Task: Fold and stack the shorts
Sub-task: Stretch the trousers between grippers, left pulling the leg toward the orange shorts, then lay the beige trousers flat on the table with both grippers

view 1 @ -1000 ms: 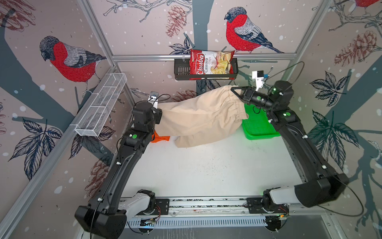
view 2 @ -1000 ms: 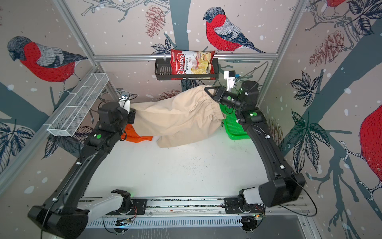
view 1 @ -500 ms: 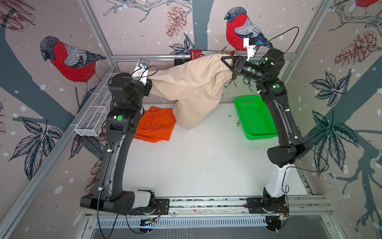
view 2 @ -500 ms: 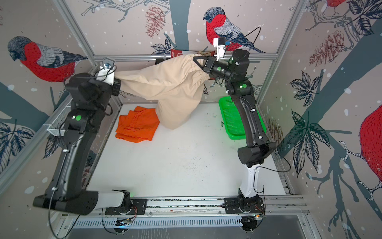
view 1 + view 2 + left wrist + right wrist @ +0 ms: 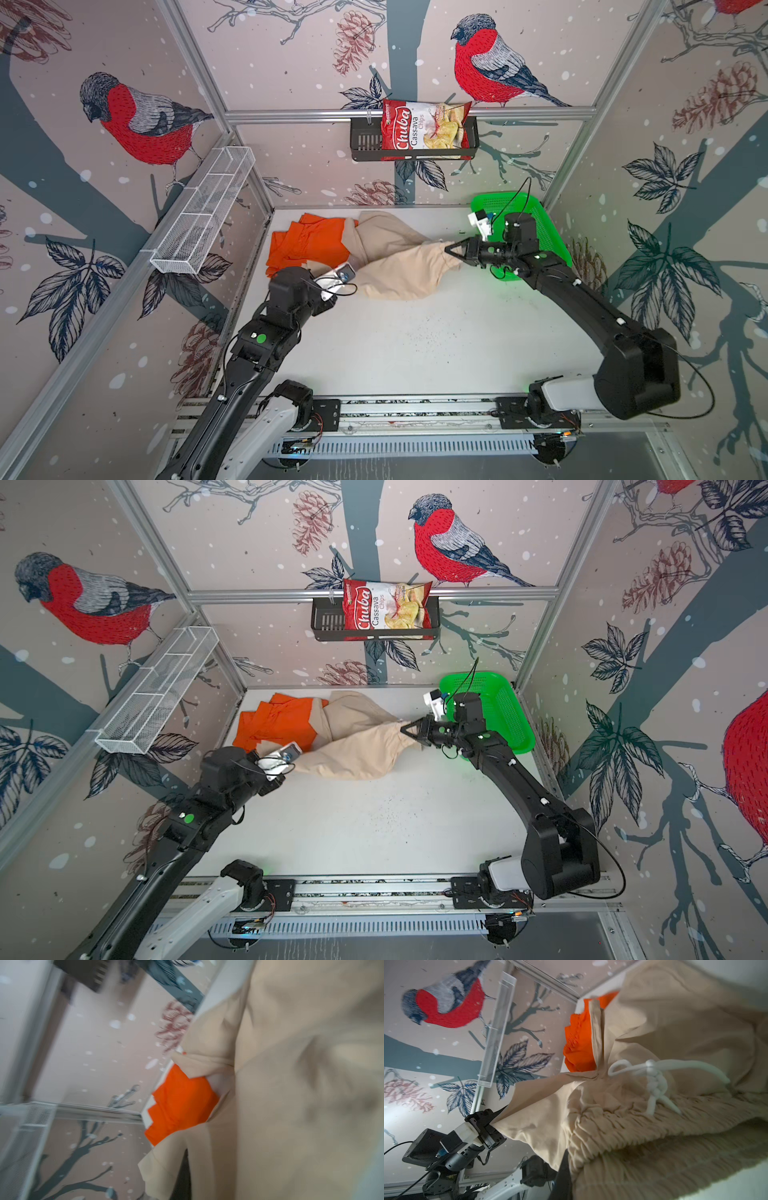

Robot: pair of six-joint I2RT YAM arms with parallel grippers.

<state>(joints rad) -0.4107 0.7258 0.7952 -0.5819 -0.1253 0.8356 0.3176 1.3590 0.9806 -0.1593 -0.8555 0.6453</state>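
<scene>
Landmark: green plastic mesh basket.
Beige pair: gathered-waist beige cloth shorts, twisted, running from just beside the basket away from it, one leg lapping the orange pair.
Orange pair: bright orange cloth shorts, folded, well apart from the basket.
Right gripper: pinched tight on the waistband end nearest the basket.
Left gripper: clamped on the beige edge farthest from the basket.
Risk: the twist may get folded in. Tugging flat could drag the orange fold open. The knotted white drawstring might snag.
</scene>
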